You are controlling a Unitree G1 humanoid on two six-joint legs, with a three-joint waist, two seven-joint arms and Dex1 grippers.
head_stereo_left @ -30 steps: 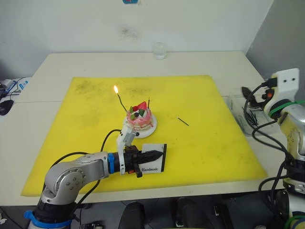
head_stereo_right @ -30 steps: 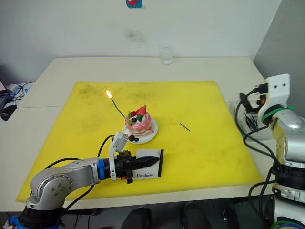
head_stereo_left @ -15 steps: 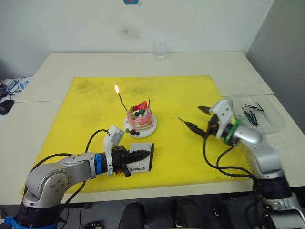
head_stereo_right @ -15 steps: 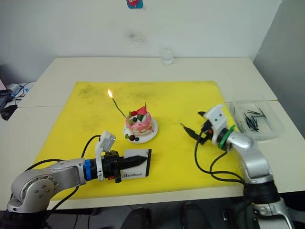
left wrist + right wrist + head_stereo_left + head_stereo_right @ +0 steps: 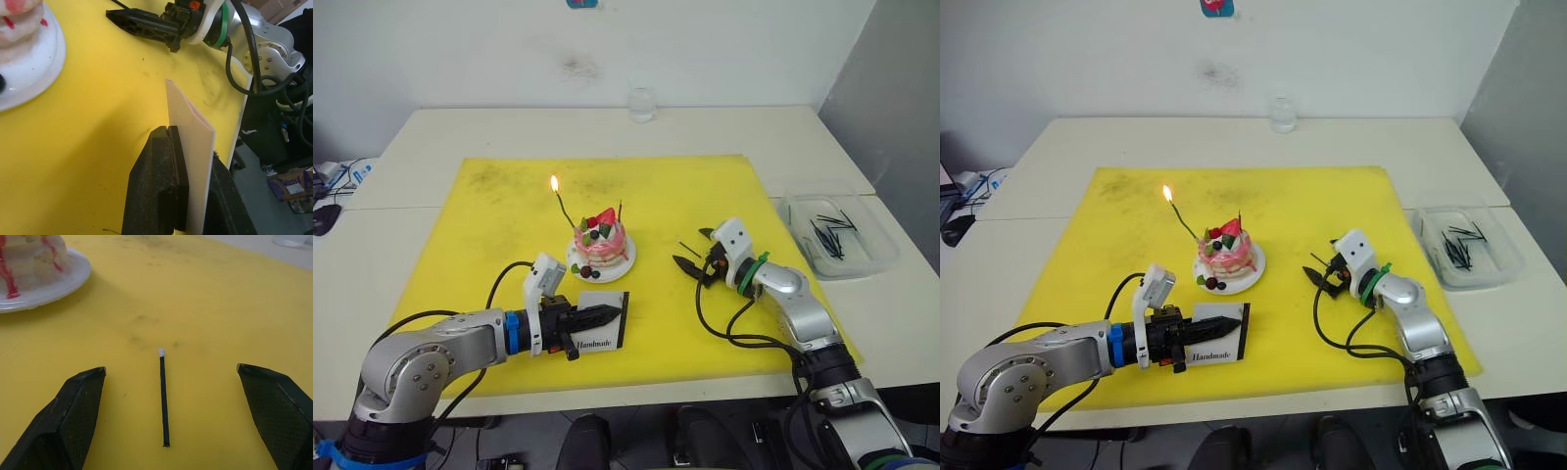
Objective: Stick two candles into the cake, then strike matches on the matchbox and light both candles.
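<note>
Right gripper [image 5: 166, 396] nearer, astride match [image 5: 163, 396]

A bright yellow mat [image 5: 705, 196], smudged with dark marks at its far left, covers a cream table [image 5: 509, 127]. The cake [image 5: 600, 240] is pink-frosted with a red strawberry, green leaves and dark berries, on a white plate [image 5: 625, 259]. The green candle [image 5: 564, 208] carries an orange-yellow flame; the dark red candle [image 5: 620, 211] stands right of it. The matchbox [image 5: 607, 333] is white with a black edge and black "Handmade" lettering. A black match [image 5: 163, 399] with a white tip lies on the yellow. Black matches [image 5: 827, 235] fill a clear tray [image 5: 876, 257] at the right.
</note>
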